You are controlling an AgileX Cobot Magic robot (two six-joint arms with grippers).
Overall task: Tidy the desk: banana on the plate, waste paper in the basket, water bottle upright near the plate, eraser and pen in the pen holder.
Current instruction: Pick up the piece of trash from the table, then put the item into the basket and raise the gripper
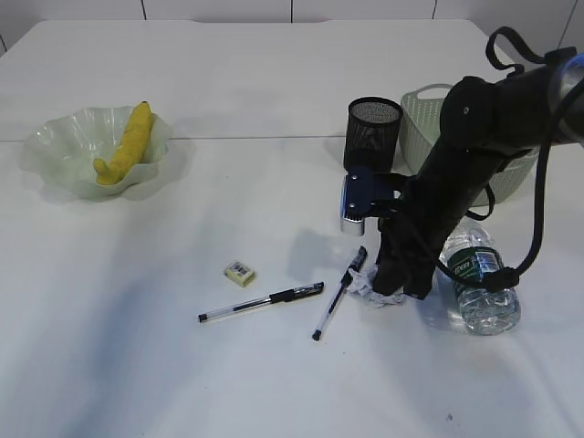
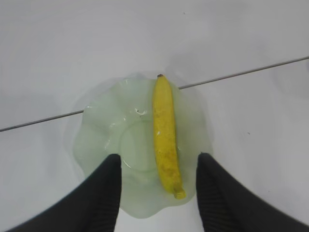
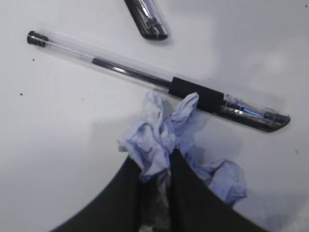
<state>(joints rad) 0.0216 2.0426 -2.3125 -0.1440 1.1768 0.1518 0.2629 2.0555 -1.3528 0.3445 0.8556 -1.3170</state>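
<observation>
Crumpled pale-blue waste paper (image 3: 159, 145) sits pinched between the right gripper (image 3: 157, 176) fingers, lying on the white desk (image 1: 182, 383) and touching the nearer pen (image 3: 145, 75).

Risk 1: the wad rests against that pen's barrel; lifting could drag or roll the pen, in my judgement. A loose lobe of paper spreads out to the right of the fingers, outside the pinch, so the hold may be partial and the wad could slip free on the way to the basket (image 1: 422, 119).

Risk 2: the water bottle (image 1: 479, 283) lies on its side just beside the right arm; a sideways swing could knock it rolling.

Right jaws: nearly closed, clamped on the paper wad.

Left gripper (image 2: 157, 164): fingers about half spread, gripping nothing, hovering above the plate (image 2: 96, 145); banana (image 2: 165, 135) lies on the plate.

Second pen (image 1: 260, 305) and eraser (image 1: 239, 273) lie on the desk, well apart from the pen holder (image 1: 374, 123).
</observation>
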